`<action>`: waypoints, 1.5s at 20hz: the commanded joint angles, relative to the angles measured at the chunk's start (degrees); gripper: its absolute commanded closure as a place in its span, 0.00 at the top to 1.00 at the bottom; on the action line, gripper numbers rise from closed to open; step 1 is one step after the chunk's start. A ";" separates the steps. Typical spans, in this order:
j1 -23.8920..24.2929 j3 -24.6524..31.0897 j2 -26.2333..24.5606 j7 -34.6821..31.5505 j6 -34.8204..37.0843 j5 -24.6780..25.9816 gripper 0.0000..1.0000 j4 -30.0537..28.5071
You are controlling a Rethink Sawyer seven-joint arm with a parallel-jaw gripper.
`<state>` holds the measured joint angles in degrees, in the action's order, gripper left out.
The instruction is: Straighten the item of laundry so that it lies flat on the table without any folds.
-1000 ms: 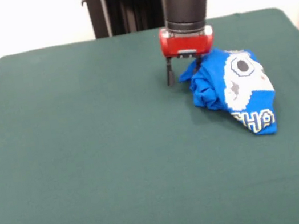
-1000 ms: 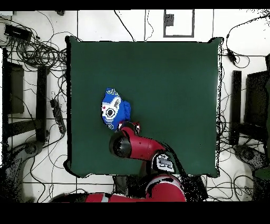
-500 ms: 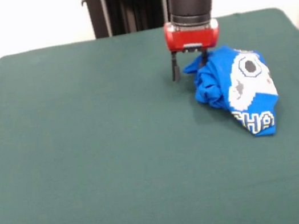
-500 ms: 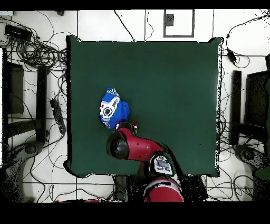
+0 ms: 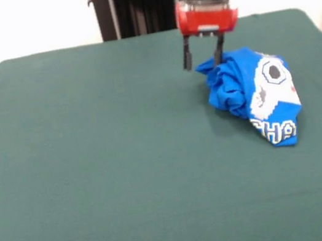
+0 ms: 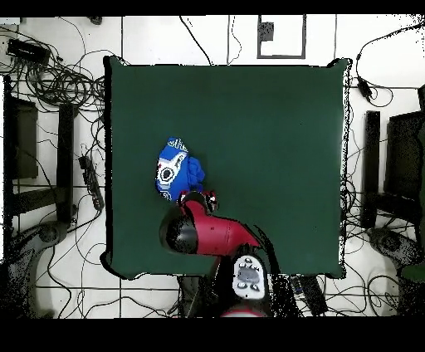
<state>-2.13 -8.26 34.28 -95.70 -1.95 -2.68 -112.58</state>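
The bright blue shirt [image 5: 255,94] lies crumpled in a bunched heap on the right part of the dark green table [image 5: 94,163]. Its white pixel graphic and block letters face up and its left side is wrinkled. My gripper [image 5: 204,58] hangs open just above the table at the shirt's upper left edge. Its right finger is close to the cloth and holds nothing. In the overhead view the shirt [image 6: 176,173] lies left of the table's [image 6: 274,133] middle, and the gripper [image 6: 202,198] shows just beside it under the red arm.
Cables, stands and dark equipment lie on the floor round the table [image 6: 58,83]. The robot's black pedestal [image 5: 134,3] stands at the far edge.
The gripper has risen and drifted slightly right along the shirt's edge. The shirt has been nudged a little right and is bunched tighter.
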 commanded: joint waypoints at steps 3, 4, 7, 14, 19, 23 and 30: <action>-7.66 -6.92 10.71 -10.89 16.52 -2.66 1.00 -0.57; -8.73 -8.05 11.10 -11.47 17.16 -2.71 1.00 -0.42; -11.95 -10.37 12.66 -14.04 20.37 -3.55 1.00 -0.51; -14.74 -11.36 13.00 -16.17 21.37 -5.50 1.00 -2.01; -11.12 -6.73 10.88 -15.07 15.66 -6.83 1.00 -4.72; -7.88 -1.89 10.31 -13.96 11.19 -7.22 1.00 -6.49; -3.99 3.10 7.91 -14.45 5.09 -6.37 1.00 -8.00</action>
<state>-7.97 -16.26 47.16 -95.70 8.41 -6.54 -115.12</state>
